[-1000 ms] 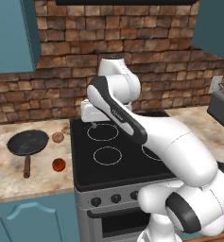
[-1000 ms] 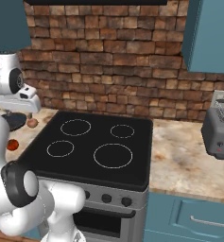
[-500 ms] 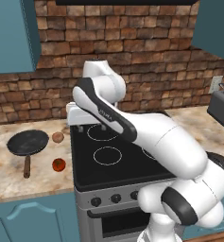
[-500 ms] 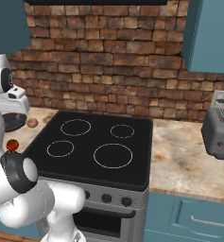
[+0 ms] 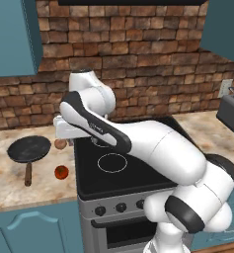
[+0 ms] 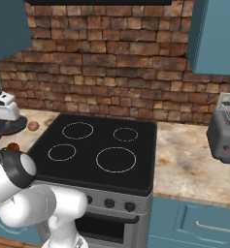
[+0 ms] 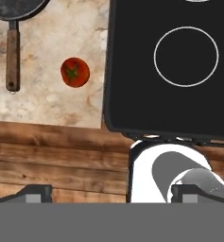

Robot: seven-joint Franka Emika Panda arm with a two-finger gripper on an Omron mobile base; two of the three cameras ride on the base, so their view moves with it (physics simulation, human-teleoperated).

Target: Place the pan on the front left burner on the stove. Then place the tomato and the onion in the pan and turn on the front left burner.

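The dark pan (image 5: 28, 149) lies on the counter left of the stove (image 5: 138, 174), its wooden handle (image 7: 12, 52) pointing toward the front edge. The tan onion (image 5: 60, 144) sits between pan and stove, and the red tomato (image 7: 75, 72) lies nearer the front. On the black glass the front left burner (image 7: 185, 56) is a bare white ring. My gripper (image 5: 64, 133) hangs high over the counter by the stove's left edge, just above the onion in the left base view. It is open and holds nothing (image 7: 114, 194).
A grey toaster (image 6: 224, 137) stands on the counter right of the stove. Black knobs (image 5: 119, 207) line the steel front. A brick wall runs behind, with blue cabinets (image 5: 12, 37) overhead on both sides. My own white arm crosses the stove's left half.
The arm has swung left, carrying the hand from over the stove's back left toward the counter beside it. The jaws stayed open. Pan, tomato and onion have not moved.
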